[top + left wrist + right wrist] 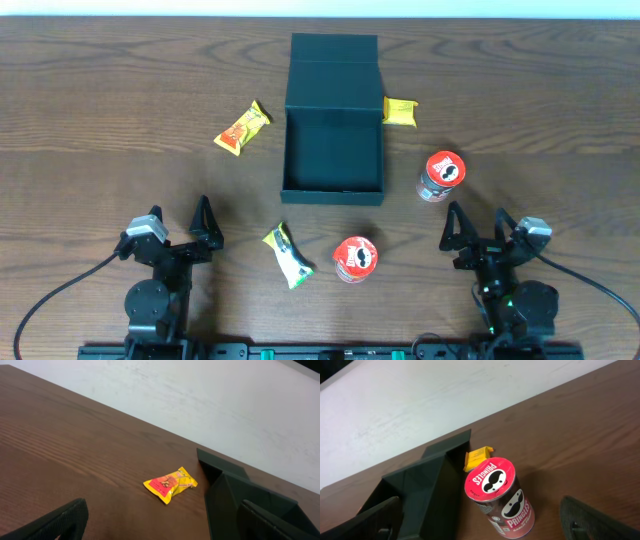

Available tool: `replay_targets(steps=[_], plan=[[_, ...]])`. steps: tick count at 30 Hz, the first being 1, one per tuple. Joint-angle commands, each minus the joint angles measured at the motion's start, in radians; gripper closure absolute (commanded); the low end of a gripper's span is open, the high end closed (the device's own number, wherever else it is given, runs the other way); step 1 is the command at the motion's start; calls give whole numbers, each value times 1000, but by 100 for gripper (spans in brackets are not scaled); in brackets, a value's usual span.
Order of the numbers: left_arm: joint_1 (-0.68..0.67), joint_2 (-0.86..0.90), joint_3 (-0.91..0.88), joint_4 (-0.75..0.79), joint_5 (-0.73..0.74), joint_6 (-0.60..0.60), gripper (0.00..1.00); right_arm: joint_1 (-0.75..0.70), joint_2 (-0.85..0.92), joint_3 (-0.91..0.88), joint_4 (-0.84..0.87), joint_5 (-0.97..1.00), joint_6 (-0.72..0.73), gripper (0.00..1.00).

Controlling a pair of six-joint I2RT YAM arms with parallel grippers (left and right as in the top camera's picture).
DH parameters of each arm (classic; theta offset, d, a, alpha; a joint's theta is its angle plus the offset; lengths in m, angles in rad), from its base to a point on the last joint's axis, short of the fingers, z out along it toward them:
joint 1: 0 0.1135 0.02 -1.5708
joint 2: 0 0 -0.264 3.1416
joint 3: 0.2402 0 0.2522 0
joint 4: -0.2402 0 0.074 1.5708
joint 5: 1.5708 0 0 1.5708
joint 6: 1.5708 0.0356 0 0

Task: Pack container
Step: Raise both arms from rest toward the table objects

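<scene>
Both arms rest at the near edge of my wood-grain worktop [100,120], the left jaws and right jaws alike spread wide and gripping nothing. The container [333,155], a dark teal box, sits open well ahead of both pairs of jaws, roughly midway between them. Its flap lid [333,60] is folded back on the far side.

On my left wrist camera, an orange-and-yellow snack packet [170,483] lies ahead of the left jaws. It is apart from the container's wall, which rises ahead and to the right.

On my right wrist camera, a red-topped Pringles can [502,497] stands upright just ahead of the right jaws, in line with the gap between them. The container is ahead and to the left. A small yellow packet [476,456] lies beyond the can, just beside the container's wall.

Between the two pairs of jaws, nearer to me than the container, a second red can [355,259] stands upright. A green-and-white packet [288,255] lies just to its left, to the right of the left jaws.
</scene>
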Motion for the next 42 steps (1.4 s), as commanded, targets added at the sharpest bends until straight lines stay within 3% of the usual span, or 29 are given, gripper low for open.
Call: replay_targets(steps=[1,14,20,26,32,39,42], plan=[[-2,-9,-17,-48,-50,-3,5,8,-6,-10,5,10,14,1],[-2,-9,-17,-48,-56,1,5,8,-6,-10,5,10,14,1],[-2,-9,-17,-48,-40,-20,5,8,-6,-10,9,130,-24,1],[-2,-9,-17,-21,-123,-19,5,8,-6,-10,22,130,-24,1],[-2,-9,1,1,-61,-20,5,8,-6,19,146,103,2,1],[-2,26,246,1,-174,317,4,8,100,287,111,336,-161,1],[-2,142,457,-13,-238,365,5,8,228,483,105,397,-224,1]])
